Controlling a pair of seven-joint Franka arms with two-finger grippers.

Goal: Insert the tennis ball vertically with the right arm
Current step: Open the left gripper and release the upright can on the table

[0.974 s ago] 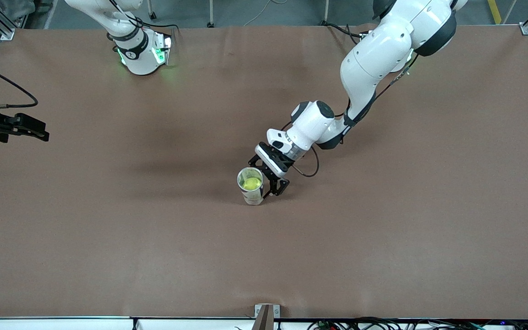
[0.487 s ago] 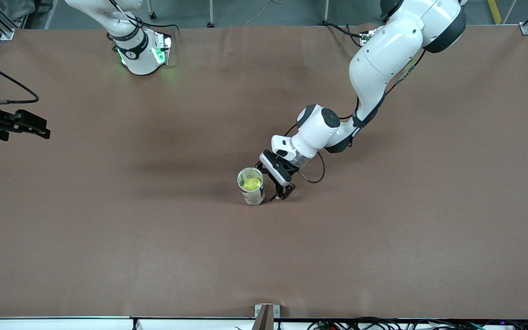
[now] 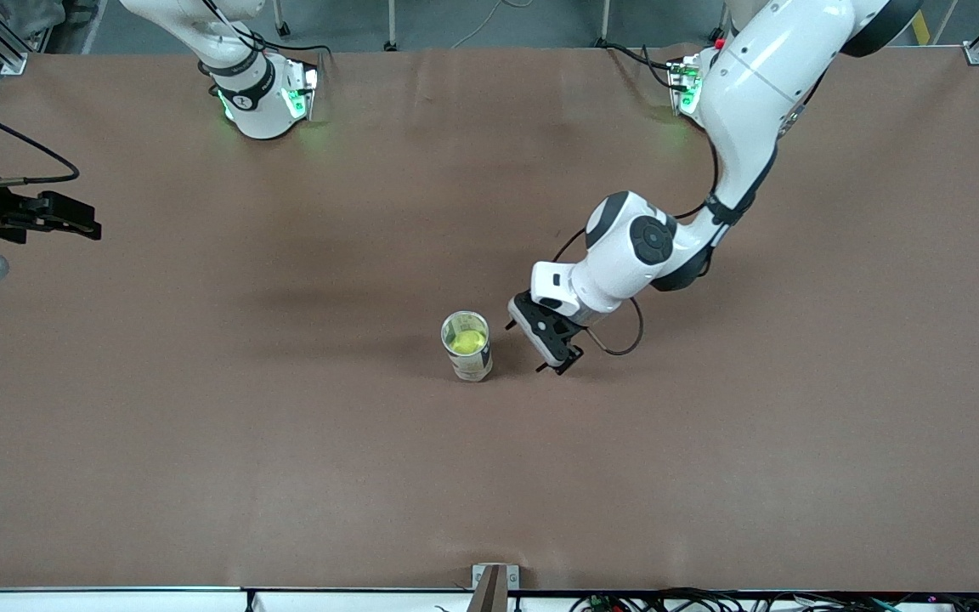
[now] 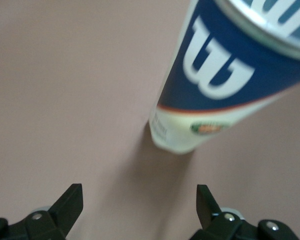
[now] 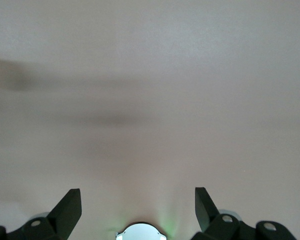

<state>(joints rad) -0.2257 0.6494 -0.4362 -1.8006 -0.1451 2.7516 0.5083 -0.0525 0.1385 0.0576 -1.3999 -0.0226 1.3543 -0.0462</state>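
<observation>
1. Brown table [image 3: 200,442] carries one upright can [image 3: 467,348] near its middle; I see the tennis ball [image 3: 467,341] already inside.
2. Left pincer [image 3: 551,342] sits just beside the can, spread wide, empty.
3. Right pincer [image 3: 48,218] waits at the right arm's end, spread wide, empty.
4. I judge the insertion done; nothing remains.

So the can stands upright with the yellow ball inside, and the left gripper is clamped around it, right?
Not quite. The can does stand upright with the ball inside, but the left gripper is open and apart from it, beside the can. The front view and left wrist view show the gap.
</observation>
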